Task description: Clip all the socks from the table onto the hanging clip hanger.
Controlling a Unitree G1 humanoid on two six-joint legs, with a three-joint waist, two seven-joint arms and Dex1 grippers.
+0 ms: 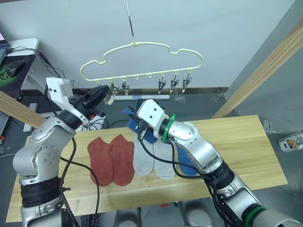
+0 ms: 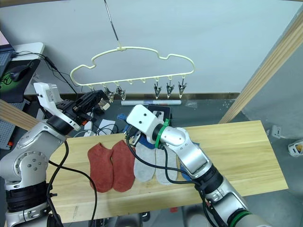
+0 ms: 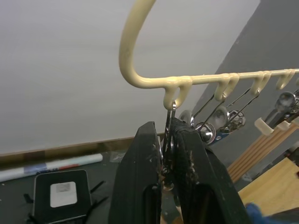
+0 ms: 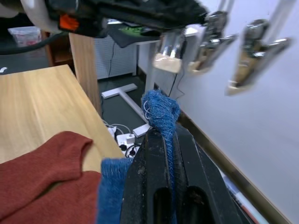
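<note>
No sock hangs on the thin pale-yellow wire clip hanger (image 1: 142,60) yet — all clips in view are bare, so the task looks barely begun. Left tool (image 3: 167,140) is closed on the leftmost small metal clip (image 3: 169,122), apparently squeezing it open or steadying it. Right tool (image 4: 167,140) is clamped on the cuff of one blue knit sock (image 4: 160,111), raised off the light wooden plank surface (image 1: 236,142) toward the clip row, just below and beside the left tool. Left on the surface: two rust-red socks (image 1: 111,158) side by side, two light grey socks (image 1: 154,158) next to them, and a second blue sock (image 1: 187,163) partly hidden under the right arm. Judged progress: first sock in hand, not yet clipped — five more to pick up after it. Next step likely calls for feeding the blue cuff into the held clip.
</note>
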